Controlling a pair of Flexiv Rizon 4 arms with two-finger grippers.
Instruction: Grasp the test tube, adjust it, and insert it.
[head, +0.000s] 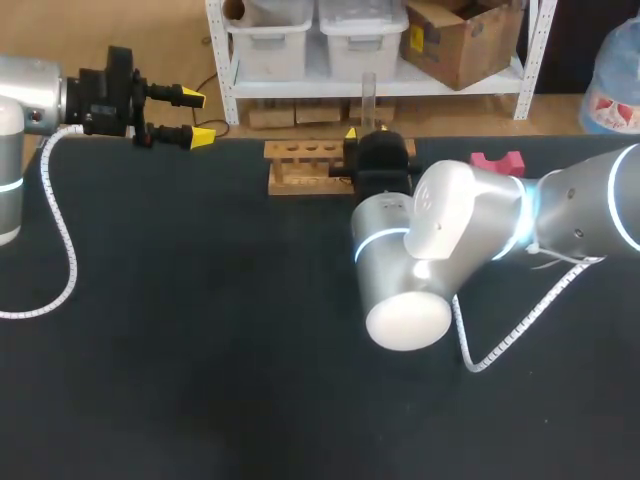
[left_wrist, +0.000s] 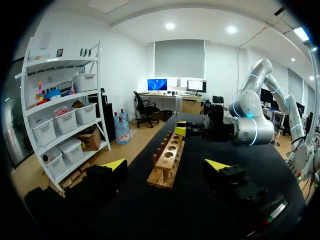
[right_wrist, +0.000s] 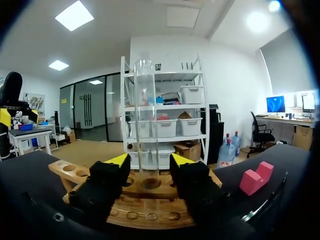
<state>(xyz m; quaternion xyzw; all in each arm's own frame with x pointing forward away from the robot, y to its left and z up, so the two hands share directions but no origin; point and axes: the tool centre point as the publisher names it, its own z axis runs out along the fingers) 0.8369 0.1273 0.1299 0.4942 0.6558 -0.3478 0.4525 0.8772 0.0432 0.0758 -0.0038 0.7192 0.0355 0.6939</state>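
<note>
1. The clear glass test tube (right_wrist: 145, 110) stands upright toward the right end of the pale wooden rack with round holes (head: 300, 165), near the black tabletop's (head: 200, 350) far edge. Its foot is seemingly in a hole.
2. The right pincer (right_wrist: 150, 161) brackets it, released: a gap shows beside the glass.
3. The left pincer (head: 198, 118) hangs released by the far left corner.
4. I judge the tube light, stiff, slick and breakable, best held gently at mid-length.

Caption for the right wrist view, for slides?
Right gripper at an upright test tube over the wooden rack, pink block nearby.
</note>
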